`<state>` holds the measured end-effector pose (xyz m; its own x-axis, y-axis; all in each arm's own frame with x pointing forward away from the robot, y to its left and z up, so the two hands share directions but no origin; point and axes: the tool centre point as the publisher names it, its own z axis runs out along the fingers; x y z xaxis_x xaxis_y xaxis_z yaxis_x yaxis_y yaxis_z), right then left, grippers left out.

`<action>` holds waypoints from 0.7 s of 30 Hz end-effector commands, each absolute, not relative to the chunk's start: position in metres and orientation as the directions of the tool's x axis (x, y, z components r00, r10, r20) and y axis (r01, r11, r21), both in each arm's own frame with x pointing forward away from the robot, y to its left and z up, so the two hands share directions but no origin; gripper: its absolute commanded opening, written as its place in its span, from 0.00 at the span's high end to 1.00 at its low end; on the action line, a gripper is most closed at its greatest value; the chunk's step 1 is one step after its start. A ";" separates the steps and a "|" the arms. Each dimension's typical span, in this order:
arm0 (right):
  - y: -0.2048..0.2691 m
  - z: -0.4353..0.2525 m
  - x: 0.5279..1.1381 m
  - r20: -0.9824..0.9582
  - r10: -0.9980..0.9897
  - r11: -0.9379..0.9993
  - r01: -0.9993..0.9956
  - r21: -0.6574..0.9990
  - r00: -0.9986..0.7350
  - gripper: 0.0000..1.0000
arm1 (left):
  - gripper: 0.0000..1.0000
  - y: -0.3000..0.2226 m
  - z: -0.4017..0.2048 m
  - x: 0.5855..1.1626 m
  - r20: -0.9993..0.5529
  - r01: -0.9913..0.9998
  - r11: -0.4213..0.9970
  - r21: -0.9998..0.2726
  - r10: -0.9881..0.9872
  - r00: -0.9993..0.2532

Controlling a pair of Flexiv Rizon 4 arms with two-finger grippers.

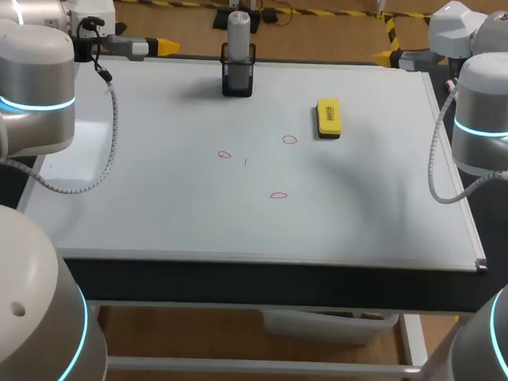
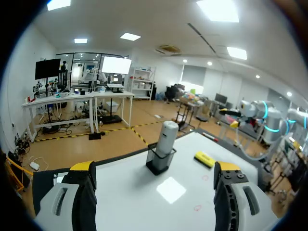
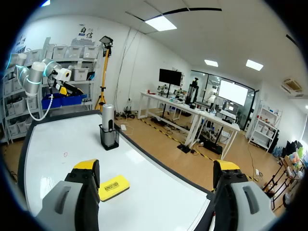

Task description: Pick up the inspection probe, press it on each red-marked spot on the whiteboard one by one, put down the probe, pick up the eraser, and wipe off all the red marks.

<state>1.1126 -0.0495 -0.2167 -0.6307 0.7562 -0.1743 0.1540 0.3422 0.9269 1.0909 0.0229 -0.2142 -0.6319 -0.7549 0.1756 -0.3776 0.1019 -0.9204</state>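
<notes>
Our left gripper (image 2: 154, 167) hangs at the whiteboard's (image 2: 120, 192) edge, jaws wide apart, holding nothing. Straight ahead of it the grey inspection probe (image 2: 166, 137) stands upright in its black holder (image 2: 159, 164); the yellow eraser (image 2: 204, 159) lies flat beyond, off to one side. Our right gripper (image 3: 156, 168), at the opp. edge, is likewise spread wide & empty, w/ the eraser just ahead and the probe farther on. Three red marks (image 1: 289, 140) dot the board btwn the two grippers, well apart from both.

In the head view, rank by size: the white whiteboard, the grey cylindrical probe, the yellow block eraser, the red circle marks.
White whiteboard; grey cylindrical probe; yellow block eraser; red circle marks, alike.
</notes>
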 end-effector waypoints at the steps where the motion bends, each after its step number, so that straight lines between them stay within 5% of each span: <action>1: -0.050 -0.217 1.113 -0.174 0.756 0.343 0.155 0.927 -0.632 0.00 | 0.00 0.023 -0.216 1.091 0.174 -0.372 0.099 -0.923 -0.755 -0.632; 21: -0.050 -0.217 1.113 -0.174 0.756 0.343 0.155 0.927 -0.632 0.00 | 0.00 0.017 -0.217 1.095 0.161 -0.319 0.103 -0.942 -0.696 -0.700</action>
